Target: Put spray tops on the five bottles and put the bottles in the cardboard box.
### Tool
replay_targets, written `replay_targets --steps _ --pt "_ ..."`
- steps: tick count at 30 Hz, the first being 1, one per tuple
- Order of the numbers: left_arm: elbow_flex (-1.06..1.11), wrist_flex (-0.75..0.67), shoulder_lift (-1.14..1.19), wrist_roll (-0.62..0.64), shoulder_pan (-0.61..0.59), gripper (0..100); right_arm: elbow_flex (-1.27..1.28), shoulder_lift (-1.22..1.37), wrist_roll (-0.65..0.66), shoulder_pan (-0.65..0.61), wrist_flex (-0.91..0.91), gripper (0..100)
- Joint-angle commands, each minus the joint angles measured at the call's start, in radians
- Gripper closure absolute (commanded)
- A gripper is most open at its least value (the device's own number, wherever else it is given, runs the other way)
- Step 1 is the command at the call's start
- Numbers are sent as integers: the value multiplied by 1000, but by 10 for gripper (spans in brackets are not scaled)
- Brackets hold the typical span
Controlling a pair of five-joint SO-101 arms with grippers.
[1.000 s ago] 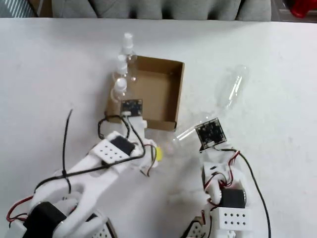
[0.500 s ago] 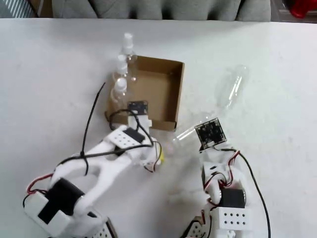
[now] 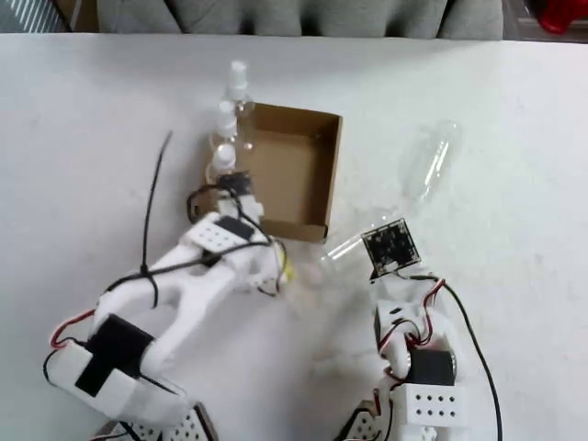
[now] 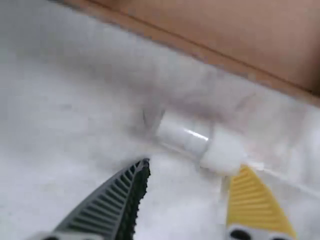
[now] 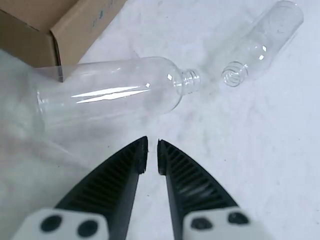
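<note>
In the high view the cardboard box [image 3: 317, 175] sits open on the white table [image 3: 83, 119], and three bottles with spray tops [image 3: 225, 116] stand in a row along its left wall; whether they are inside or just outside that wall cannot be told. A clear capless bottle [image 3: 342, 250] lies just off the box's near right corner, and a second capless bottle [image 3: 432, 163] lies well to the right of the box. The left gripper [image 3: 280, 273] is low over the table just in front of the box's near wall. In the left wrist view the left gripper [image 4: 187, 187] has its dark and yellow fingers spread wide with nothing between them; a loose spray top [image 4: 220, 152] with its white tube lies on the table beside the box wall [image 4: 240, 30], just past the yellow fingertip. In the right wrist view the right gripper [image 5: 150, 150] is closed almost to a slit and holds nothing, while the nearer bottle [image 5: 115, 97] lies by the box corner [image 5: 75, 27] and the farther bottle [image 5: 262, 42] lies beyond its neck.
</note>
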Motion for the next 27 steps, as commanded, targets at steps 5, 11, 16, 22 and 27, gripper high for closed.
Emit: replay_targets --steps 5,11,16,22,27 --pt "-60 -58 -5 126 -116 752 11 -10 12 -8 -15 981" --pt "-58 -64 -7 129 -105 751 11 -10 14 -8 -15 981" --pt "-49 -63 -22 69 -44 751 11 -10 14 -8 -15 981" --pt "37 -72 -197 64 -25 751 11 -10 14 -8 -15 981" --pt "86 -72 -341 91 -33 751 11 -10 14 -8 -15 981"
